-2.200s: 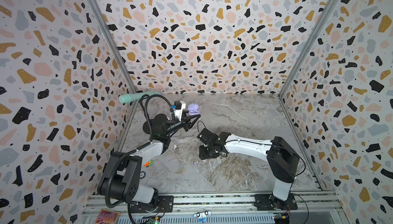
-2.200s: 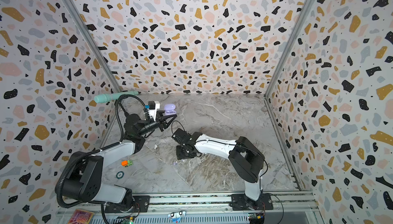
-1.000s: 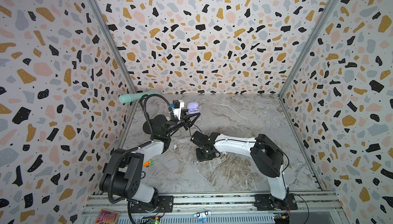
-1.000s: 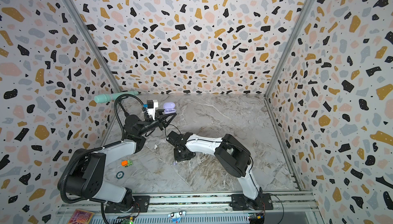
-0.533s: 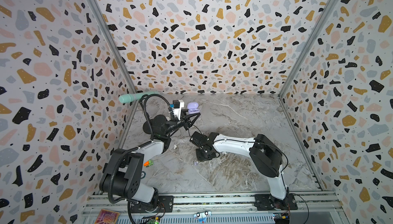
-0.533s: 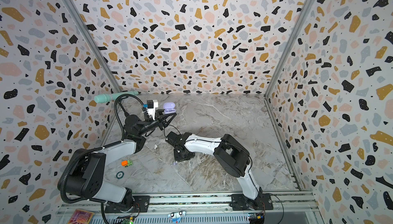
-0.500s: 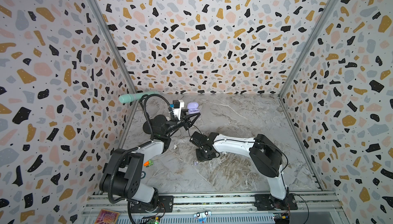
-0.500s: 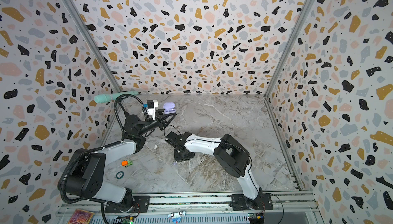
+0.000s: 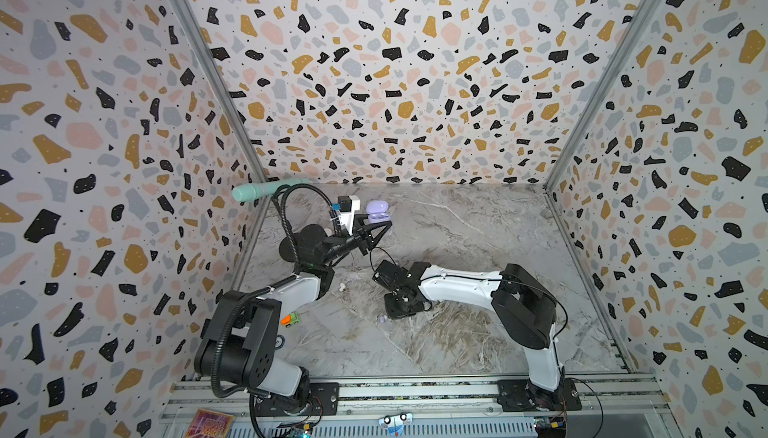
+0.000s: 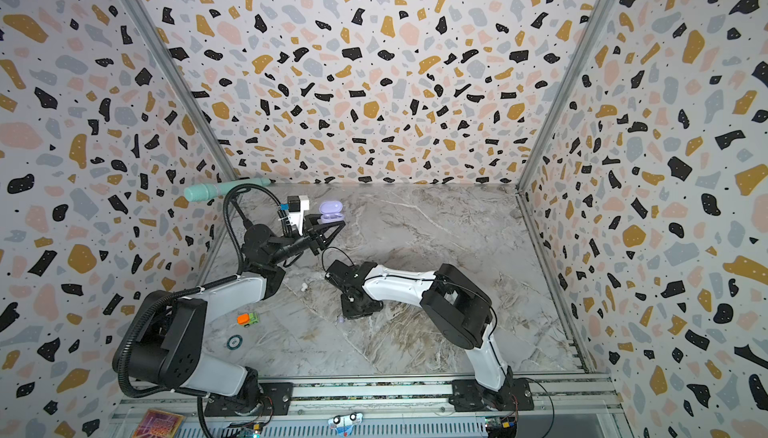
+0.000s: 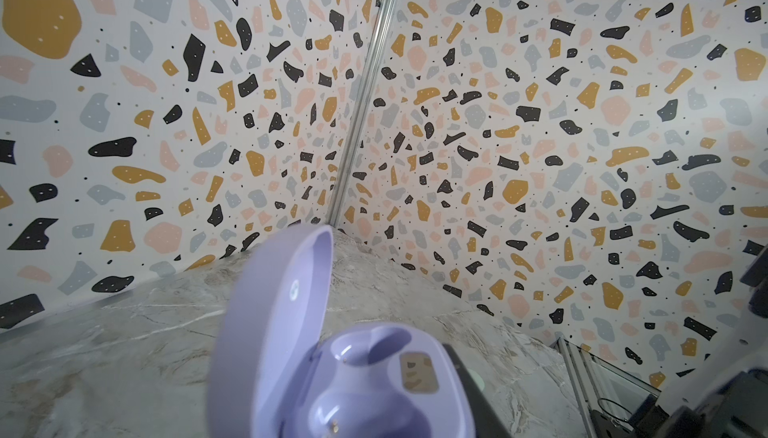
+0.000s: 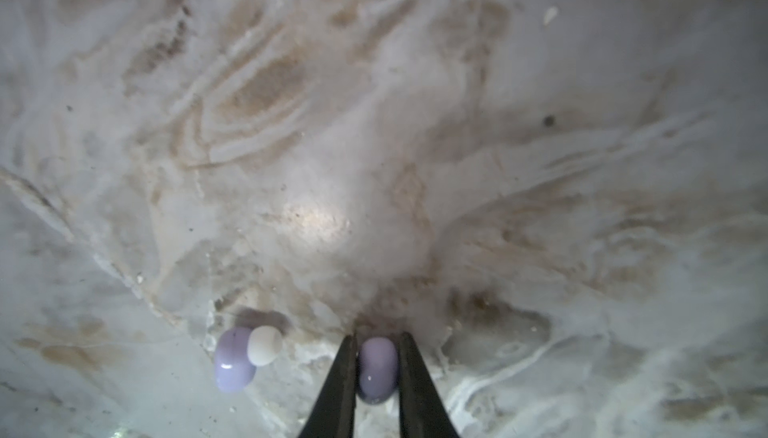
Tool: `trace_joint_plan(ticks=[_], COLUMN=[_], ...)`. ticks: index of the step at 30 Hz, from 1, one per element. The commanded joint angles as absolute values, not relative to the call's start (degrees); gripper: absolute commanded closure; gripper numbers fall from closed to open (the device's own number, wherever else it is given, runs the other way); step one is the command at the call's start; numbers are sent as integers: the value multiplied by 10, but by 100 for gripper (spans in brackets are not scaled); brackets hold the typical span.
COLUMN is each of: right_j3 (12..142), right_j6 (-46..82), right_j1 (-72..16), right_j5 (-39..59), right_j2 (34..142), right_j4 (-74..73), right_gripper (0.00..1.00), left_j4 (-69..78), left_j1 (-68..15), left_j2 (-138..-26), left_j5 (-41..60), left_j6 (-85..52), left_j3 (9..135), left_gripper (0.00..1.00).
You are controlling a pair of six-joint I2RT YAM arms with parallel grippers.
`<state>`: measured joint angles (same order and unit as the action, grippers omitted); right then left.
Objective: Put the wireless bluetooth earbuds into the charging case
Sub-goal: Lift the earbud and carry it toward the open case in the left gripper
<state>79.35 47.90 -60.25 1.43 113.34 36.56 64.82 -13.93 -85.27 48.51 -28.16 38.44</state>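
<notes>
Fingers (image 12: 345, 377) of the right end effector (image 12: 377, 342), dark and tapered, are pressed in on a lavender bean-shaped plastic earbud (image 12: 377, 367), pinching it from both sides low over the grey marbled surface (image 12: 374, 144). Whether the bud touches the surface cannot be told. Just beside it, apart from the fingers, a second lavender earbud (image 12: 232, 363) with a white tip lies on the surface.

Toward the back left, the left end effector (image 9: 376, 228) is narrowed on the base of a lavender pebble-shaped charging case (image 11: 353, 377). In the left wrist view one dark finger shows against the case's side. The case's lid (image 11: 270, 311) stands open, and both wells face up with their small contacts in view.

A small white earbud (image 9: 341, 286) lies on the surface between the two arms, well apart from the case. An orange and green toy car (image 9: 289, 318) sits near the left arm.
</notes>
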Motion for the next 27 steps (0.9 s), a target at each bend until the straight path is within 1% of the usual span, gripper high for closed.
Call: trace_joint_plan(ticks=[1, 11, 16, 20, 27], right_j3=[771, 671, 620, 619, 647], right_j6=[477, 449, 438, 408, 356], right_j1=[-593, -533, -475, -435, -369], right_j5=[-2, 33, 91, 131, 209], right_j2=[1065, 883, 785, 725, 654], right_j4=[351, 266, 220, 217, 225], right_gripper=[81, 82, 83, 83, 83], left_j4=[693, 683, 635, 590, 544], left_j1=[-137, -159, -185, -216, -279], left_j2=[-858, -853, -839, -822, -788], left_j5=[496, 507, 504, 496, 477], left_j6=[-281, -268, -231, -196, -138], left_j3=[382, 372, 368, 369, 361], left_gripper=[74, 73, 73, 73, 73])
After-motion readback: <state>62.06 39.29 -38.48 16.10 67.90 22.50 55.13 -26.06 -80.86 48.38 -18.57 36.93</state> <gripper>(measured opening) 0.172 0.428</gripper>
